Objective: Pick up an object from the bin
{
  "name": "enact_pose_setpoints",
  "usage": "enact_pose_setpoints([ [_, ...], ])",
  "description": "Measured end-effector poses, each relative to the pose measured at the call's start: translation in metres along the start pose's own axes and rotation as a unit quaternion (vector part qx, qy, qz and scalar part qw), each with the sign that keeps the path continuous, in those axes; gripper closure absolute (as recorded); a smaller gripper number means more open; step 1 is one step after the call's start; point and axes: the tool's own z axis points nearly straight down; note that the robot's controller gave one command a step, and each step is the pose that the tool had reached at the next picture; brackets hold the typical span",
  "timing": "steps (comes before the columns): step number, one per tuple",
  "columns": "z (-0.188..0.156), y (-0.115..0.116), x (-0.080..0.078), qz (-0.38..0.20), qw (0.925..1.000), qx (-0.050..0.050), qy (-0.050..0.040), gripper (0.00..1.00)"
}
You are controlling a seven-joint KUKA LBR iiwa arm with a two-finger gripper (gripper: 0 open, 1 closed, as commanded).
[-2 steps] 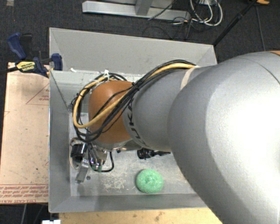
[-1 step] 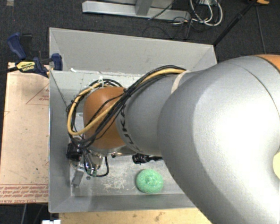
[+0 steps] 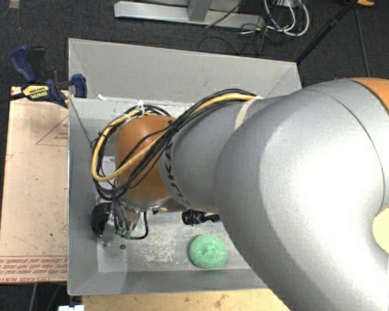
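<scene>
Gripper position: low over the floor of the grey metal bin, at about 8 o'clock on the bin floor and close to the left wall. The arm enters from 3 o'clock and covers most of the right half of the bin. An orange cover sits on the wrist directly above the gripper, at 12 o'clock from it. Yellow and black cables loop round the left side of that cover and run back along the arm. Jaw state: cannot be told, because the tip is small, dark and partly hidden under the wrist. Nothing can be seen held in the gripper. A dark rounded shape lies just beside the gripper at 9 o'clock from it; whether it is a loose thing or a part of the robot cannot be told. The clearest loose thing is a green ball with a rough, speckled surface. It rests on the bin floor at about 6 o'clock, near the front wall, at 4 o'clock from the gripper and well apart from it. A small black item lies at 12 o'clock from the ball, near it, at the lower edge of the arm. Pale specks are scattered on the floor between the gripper and the ball.
</scene>
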Motion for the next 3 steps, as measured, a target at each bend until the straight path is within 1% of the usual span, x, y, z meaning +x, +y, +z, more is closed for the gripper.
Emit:
enact_pose_setpoints([
  [1,0.0,0.0,0.0,0.0,1.0,0.0,0.0,1.0],
  [2,-0.004,-0.001,0.001,0.0,1.0,0.002,0.0023,1.0],
  [3,-0.022,-0.003,0.003,0.0,1.0,0.006,0.0064,1.0],
])
